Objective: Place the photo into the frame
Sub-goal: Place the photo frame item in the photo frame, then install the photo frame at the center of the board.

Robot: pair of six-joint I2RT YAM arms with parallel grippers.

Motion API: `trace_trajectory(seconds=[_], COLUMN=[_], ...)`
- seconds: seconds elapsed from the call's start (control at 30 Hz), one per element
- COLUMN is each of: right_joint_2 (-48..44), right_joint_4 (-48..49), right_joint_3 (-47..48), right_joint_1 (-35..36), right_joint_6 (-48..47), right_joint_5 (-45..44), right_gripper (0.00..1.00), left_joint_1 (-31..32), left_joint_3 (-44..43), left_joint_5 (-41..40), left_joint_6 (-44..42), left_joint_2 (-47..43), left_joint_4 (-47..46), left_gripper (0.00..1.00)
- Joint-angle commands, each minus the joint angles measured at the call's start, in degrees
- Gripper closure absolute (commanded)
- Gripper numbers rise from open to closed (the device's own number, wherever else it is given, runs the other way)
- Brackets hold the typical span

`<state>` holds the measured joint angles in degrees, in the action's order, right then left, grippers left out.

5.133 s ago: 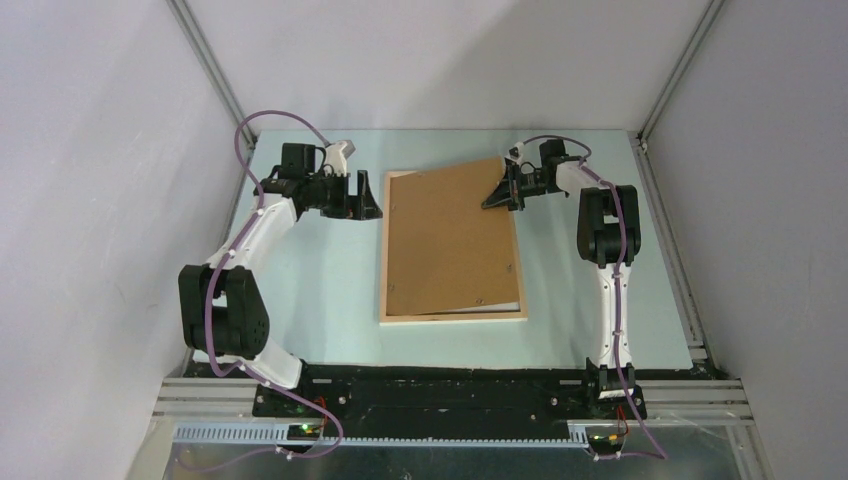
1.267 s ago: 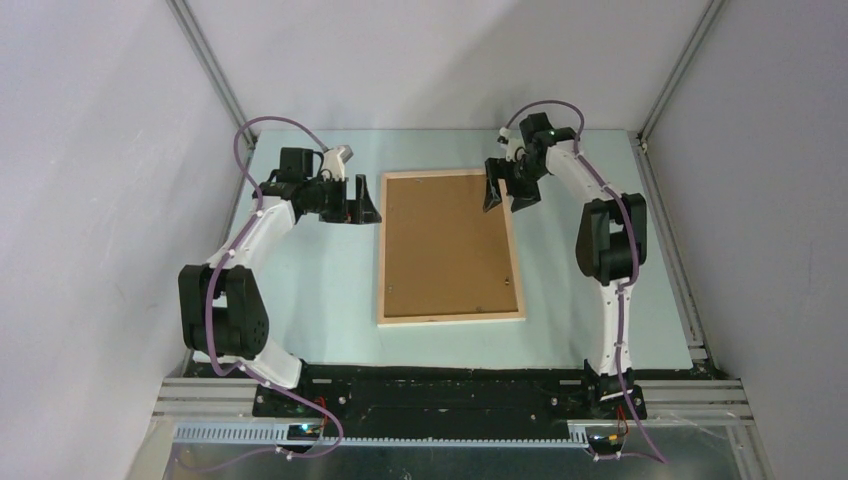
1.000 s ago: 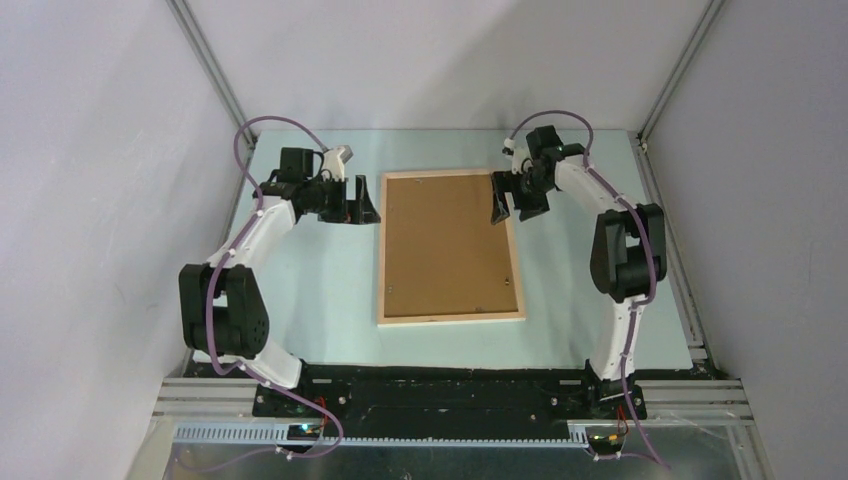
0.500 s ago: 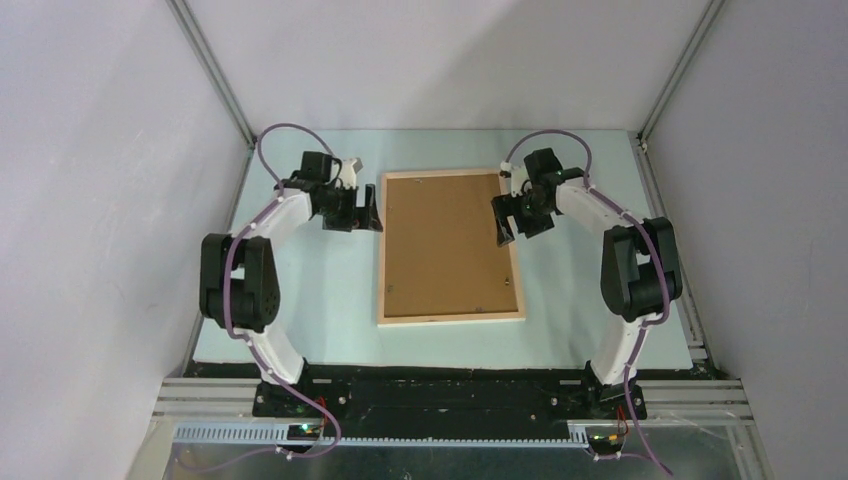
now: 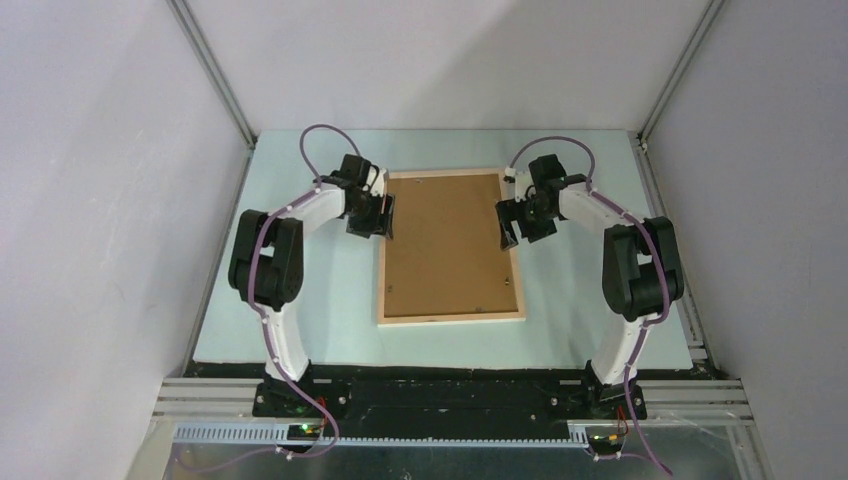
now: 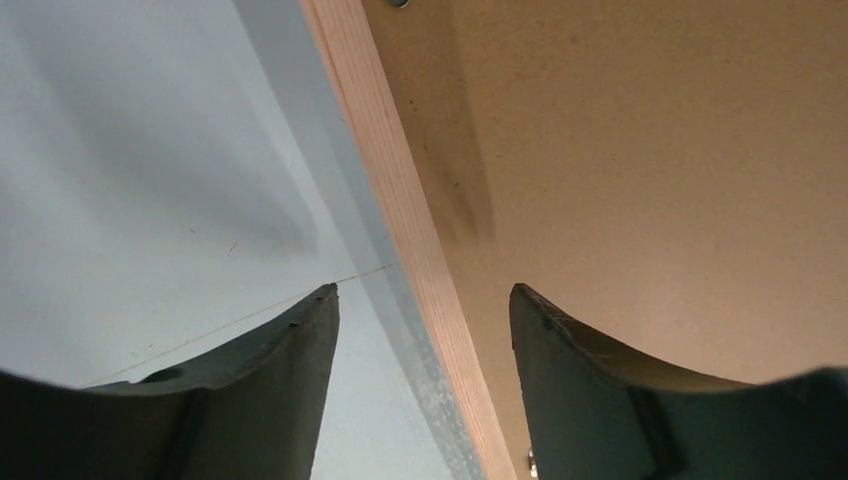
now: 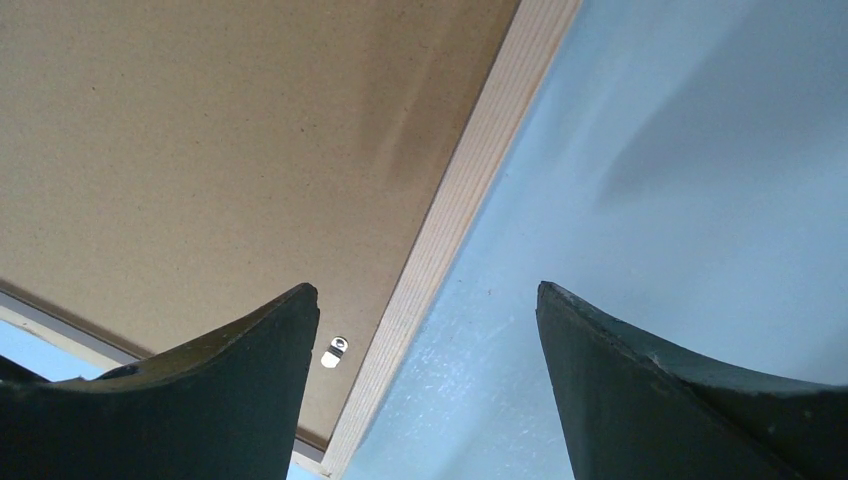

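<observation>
While empty, left gripper (image 6: 425, 295) and right gripper (image 7: 428, 290) wide apart — astride frame (image 5: 452, 317) edges.

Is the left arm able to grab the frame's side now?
Probably yes: the left arm's fingers are open on either side of the frame edge, nothing between.
</observation>
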<state>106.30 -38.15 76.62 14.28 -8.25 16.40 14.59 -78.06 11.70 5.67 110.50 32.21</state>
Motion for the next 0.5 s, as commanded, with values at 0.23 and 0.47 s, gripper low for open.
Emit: trace_trajectory(seconds=[0.23,0.47], right_joint_2=[-2.2,-2.3], right_joint_4=[2.1,2.3], right_joint_3=[-0.7,-0.7], right_joint_1=[-2.9,-3.2], right_joint_6=[-0.8,-1.1], right_joint_5=[3.7,3.6], right_gripper=[0.18,0.18], left_joint_1=[1.2,1.2], left_joint_3=[-2.7,-2.5], left_joint_5=[-2.2,-1.2], left_joint_6=[2.0,2.3], left_joint_2=[3.0,4.2], left_joint_4=[-0.2,-0.3], left_gripper=[0.48,0.61])
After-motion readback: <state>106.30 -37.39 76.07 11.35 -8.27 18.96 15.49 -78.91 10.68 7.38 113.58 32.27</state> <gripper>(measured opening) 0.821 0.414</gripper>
